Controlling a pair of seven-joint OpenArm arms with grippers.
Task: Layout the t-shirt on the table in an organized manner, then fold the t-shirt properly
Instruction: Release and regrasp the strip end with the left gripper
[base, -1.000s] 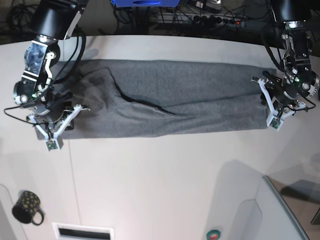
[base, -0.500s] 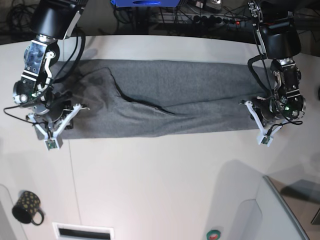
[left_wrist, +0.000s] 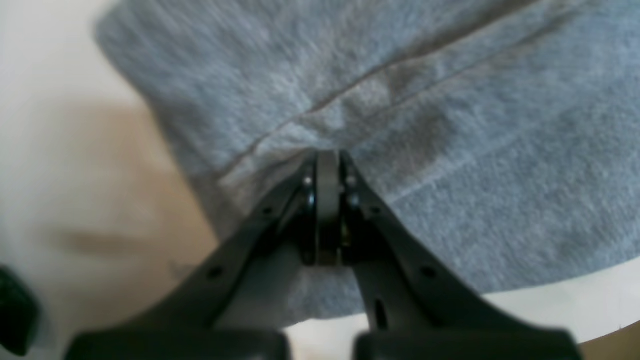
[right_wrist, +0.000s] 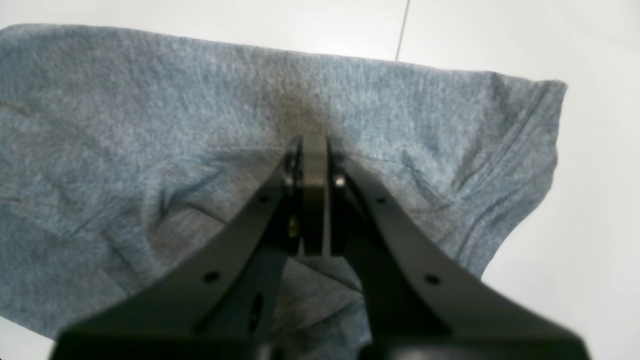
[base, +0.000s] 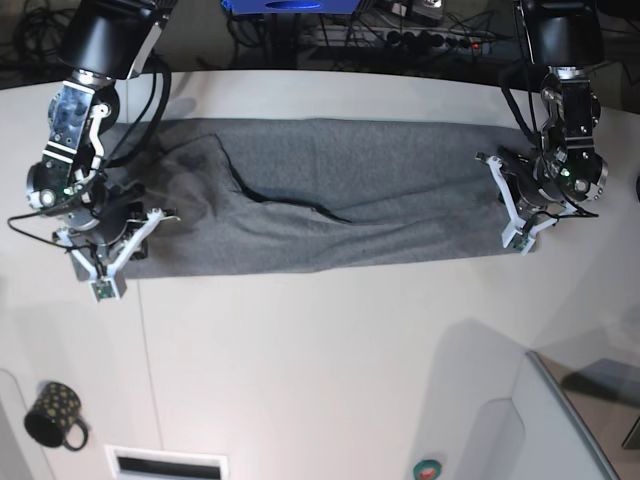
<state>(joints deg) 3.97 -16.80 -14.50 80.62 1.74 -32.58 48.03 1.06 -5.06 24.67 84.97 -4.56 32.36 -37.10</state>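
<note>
The grey t-shirt lies as a long folded band across the far half of the white table, with a dark crease near its middle. My left gripper stands at the band's right end in the base view. The left wrist view shows the left gripper shut, with t-shirt cloth puckered at its tips. My right gripper is at the band's left end. In the right wrist view the right gripper is shut and empty just above the t-shirt.
A black dotted mug stands near the front left corner. A raised white panel with a grey edge fills the front right. A slotted opening sits at the front edge. Cables and a power strip run behind the table.
My left gripper came down onto the t-shirt's right end, shut on it and shifted slightly inward and toward the far side. The right arm has not moved.
</note>
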